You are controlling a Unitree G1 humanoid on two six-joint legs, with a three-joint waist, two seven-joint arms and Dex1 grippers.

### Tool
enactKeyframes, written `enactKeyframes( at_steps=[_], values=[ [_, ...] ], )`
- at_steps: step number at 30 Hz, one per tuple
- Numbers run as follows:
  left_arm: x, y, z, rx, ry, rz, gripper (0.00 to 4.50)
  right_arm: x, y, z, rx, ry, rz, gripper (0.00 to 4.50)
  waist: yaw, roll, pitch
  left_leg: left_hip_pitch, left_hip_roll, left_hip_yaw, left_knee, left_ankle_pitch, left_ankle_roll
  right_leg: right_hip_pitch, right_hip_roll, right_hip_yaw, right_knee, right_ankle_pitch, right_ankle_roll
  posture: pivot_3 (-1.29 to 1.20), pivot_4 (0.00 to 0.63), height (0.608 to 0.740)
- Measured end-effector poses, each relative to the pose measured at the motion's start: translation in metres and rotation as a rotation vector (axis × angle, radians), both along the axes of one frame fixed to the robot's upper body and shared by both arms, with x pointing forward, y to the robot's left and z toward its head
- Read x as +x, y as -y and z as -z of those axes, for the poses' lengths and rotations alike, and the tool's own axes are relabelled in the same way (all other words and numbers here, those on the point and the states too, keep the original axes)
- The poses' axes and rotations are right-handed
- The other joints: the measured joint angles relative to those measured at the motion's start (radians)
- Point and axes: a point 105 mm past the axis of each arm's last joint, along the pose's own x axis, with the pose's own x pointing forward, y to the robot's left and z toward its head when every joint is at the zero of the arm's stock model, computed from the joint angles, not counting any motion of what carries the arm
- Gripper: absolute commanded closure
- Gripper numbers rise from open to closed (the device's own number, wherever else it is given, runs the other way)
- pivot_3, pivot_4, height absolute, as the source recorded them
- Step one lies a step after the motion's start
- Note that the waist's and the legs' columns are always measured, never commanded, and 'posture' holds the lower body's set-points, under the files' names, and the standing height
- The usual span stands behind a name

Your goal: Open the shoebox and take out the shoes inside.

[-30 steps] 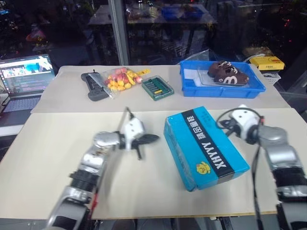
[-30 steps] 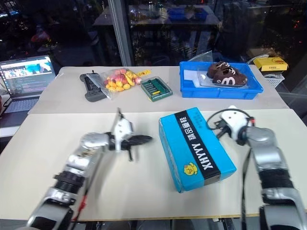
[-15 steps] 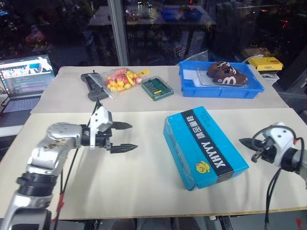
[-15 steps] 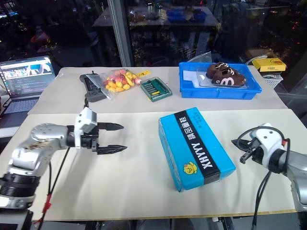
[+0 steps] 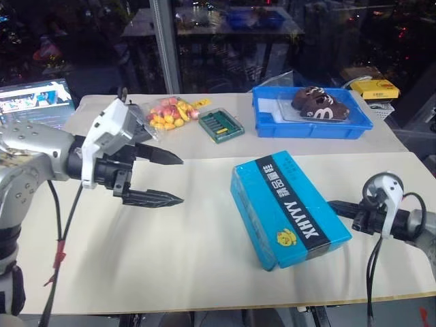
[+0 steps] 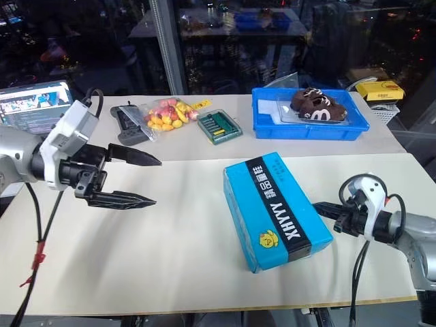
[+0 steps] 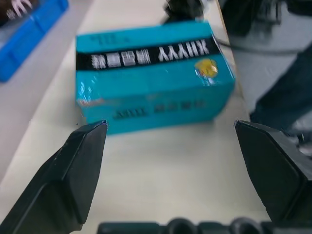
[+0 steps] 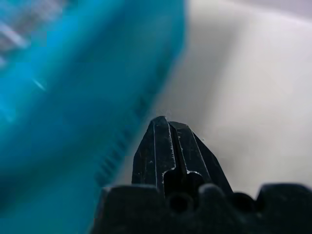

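The shoebox, bright blue with white lettering and a yellow round logo, lies shut on the near table, right of centre. The shoes are hidden. My left gripper hovers well left of the box, raised above the table, open and empty, its fingers pointing toward the box. The left wrist view shows the box beyond the two spread fingers. My right gripper is shut, low beside the box's right side, its tip pointing at it. In the right wrist view the closed fingertips sit close to the blue box wall.
A blue plastic tray with dark brown shoes stands on the far table. Left of it lie a green case, a bag of colourful sweets and a black device. A laptop sits far left, a yellow box far right.
My left gripper has opened and has risen and drawn back to the left. My right gripper has pulled back from the box's far corner and turned to point at its right side.
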Motion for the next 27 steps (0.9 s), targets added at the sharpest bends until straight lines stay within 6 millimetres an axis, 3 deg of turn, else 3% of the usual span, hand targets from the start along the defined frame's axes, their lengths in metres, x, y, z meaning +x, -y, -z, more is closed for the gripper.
enactKeyframes(
  at_steps=[6, 8, 11, 14, 17, 19, 21, 27],
  values=[
    [0.005, -0.003, -0.001, 0.004, 0.041, -0.025, 0.04, 0.002, -0.045, -0.078, 0.106, 0.149, -0.200, 4.50, -0.001, 0.000, 0.000, -0.001, 0.001, 0.000, -0.001, 0.000, 0.000, -0.001, 0.001, 0.000, 0.000, 0.000, -0.001, 0.00, 0.150, 0.740],
    [0.007, -0.005, -0.001, 0.002, 0.044, -0.034, 0.04, 0.001, -0.058, -0.094, 0.113, 0.183, -0.246, 4.50, 0.001, 0.000, 0.000, -0.001, 0.000, 0.000, -0.002, 0.000, 0.000, -0.001, 0.001, 0.000, -0.001, -0.001, 0.000, 0.00, 0.150, 0.740],
    [0.009, -0.007, 0.001, -0.001, 0.048, -0.047, 0.04, 0.003, -0.071, -0.099, 0.118, 0.182, -0.282, 4.50, 0.002, 0.000, 0.000, -0.002, 0.000, 0.000, -0.001, 0.000, 0.000, -0.001, 0.000, 0.000, -0.001, -0.001, 0.000, 0.00, 0.150, 0.740],
    [0.011, -0.010, 0.005, -0.003, 0.038, -0.055, 0.04, 0.021, -0.055, -0.080, -0.060, 0.168, -0.171, 4.50, 0.010, 0.000, 0.001, -0.003, 0.000, 0.000, -0.001, 0.000, 0.000, -0.002, 0.000, 0.000, -0.002, -0.001, 0.000, 0.00, 0.150, 0.740],
    [0.011, -0.011, 0.008, -0.005, 0.032, -0.064, 0.04, 0.048, 0.011, -0.038, -0.373, 0.121, 0.074, 4.50, 0.022, -0.001, 0.000, -0.005, -0.001, 0.000, 0.000, 0.000, 0.000, -0.003, -0.001, 0.000, -0.003, -0.001, 0.000, 0.00, 0.150, 0.740],
    [0.011, -0.013, 0.010, -0.006, 0.023, -0.071, 0.04, 0.048, 0.037, -0.010, -0.447, 0.050, 0.122, 4.50, 0.023, -0.001, 0.000, -0.006, -0.001, 0.001, 0.000, 0.000, 0.000, -0.004, 0.000, 0.002, -0.003, -0.001, 0.000, 0.00, 0.150, 0.740],
    [0.012, -0.013, 0.010, -0.007, 0.032, -0.073, 0.04, 0.048, 0.036, 0.008, -0.451, 0.017, 0.084, 4.50, 0.012, 0.000, 0.000, -0.009, -0.001, 0.002, -0.001, 0.000, 0.000, -0.010, 0.001, 0.005, 0.001, 0.000, 0.000, 0.00, 0.150, 0.740],
    [0.013, -0.013, 0.009, -0.003, 0.056, -0.073, 0.04, 0.036, 0.023, 0.027, -0.454, -0.019, -0.065, 4.50, -0.008, 0.000, 0.001, -0.009, 0.000, 0.005, 0.000, 0.000, 0.000, -0.015, 0.002, 0.009, 0.005, 0.000, 0.000, 0.00, 0.150, 0.740]
  ],
)
